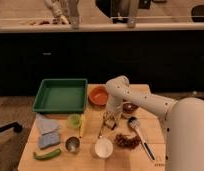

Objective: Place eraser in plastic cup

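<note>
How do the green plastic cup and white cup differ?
The green plastic cup is light green, the white cup white. The green plastic cup is smaller than the white cup. Both stand upright. The gripper is low over the table, right of the green plastic cup.

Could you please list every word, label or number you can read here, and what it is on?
No text can be read.
Faint dark marks by the front right corner of the table cannot be made out.
The gripper hangs over the table's middle; no label shows on it or the plastic cup.
</note>
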Tool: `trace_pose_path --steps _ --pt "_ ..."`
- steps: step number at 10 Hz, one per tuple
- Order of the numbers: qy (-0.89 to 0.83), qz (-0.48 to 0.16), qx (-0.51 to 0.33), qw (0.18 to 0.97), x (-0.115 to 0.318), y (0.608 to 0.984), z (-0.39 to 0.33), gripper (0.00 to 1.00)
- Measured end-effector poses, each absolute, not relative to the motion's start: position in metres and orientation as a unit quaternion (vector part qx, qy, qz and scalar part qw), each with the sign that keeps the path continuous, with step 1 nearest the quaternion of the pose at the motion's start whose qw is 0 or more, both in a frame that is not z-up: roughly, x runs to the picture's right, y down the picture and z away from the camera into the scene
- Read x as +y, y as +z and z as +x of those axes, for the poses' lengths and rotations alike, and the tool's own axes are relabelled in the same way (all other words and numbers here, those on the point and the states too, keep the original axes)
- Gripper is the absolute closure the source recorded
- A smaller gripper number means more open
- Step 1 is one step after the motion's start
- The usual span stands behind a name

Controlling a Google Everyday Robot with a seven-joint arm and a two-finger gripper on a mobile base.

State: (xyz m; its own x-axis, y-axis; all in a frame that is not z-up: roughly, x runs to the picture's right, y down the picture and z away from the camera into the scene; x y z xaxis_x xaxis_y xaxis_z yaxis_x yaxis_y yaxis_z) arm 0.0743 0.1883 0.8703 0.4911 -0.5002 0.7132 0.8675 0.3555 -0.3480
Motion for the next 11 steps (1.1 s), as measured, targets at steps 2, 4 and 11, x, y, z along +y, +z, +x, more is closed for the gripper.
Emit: trace_pose_path --steps 2,4,11 --pt "-0.443 -0.372 -0.252 0.776 0.189 0.871 0.072 0.78" --pt "-0.449 -0.377 -0.250 0.771 0.190 0.871 0.070 0.96" --pt "-0.467 -0.323 -0.239 0.788 0.164 0.840 0.059 1.00"
